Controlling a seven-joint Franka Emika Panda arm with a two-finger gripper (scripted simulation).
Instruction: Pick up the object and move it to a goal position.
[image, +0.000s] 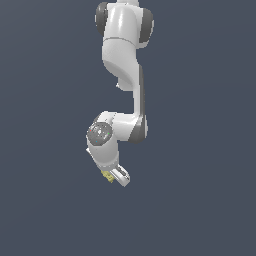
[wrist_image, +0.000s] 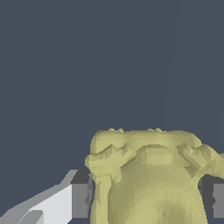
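Exterior view. The white Panda arm hangs down from the top of the picture against a flat, dark blue-grey background. Its upper link runs down to an elbow with dark joint caps, then folds back toward the exterior view's left into the round wrist housing. Below the wrist, the hand angles down and toward the exterior view's right. The gripper sits at the lowest point of the arm. One pale end of the hand's body shows clearly; the fingers are hidden beneath the hand. A small pale-yellow object shows just beside that end, at the fingertips, on the side toward the exterior view's left. Only a sliver of it is visible, too small to read its shape here. No support surface can be made out beneath it.

Wrist view. The object fills the lower centre of the picture, pale yellow, blocky, with a rough lumpy upper edge and a rounded raised form on its facing side. The gripper brackets it: a grey pad on a white finger touches one flank, and a second grey pad sits at the opposite flank at the picture's edge. The jaws are closed onto the object, holding it between the pads. Behind it is only the same plain dark blue-grey ground.
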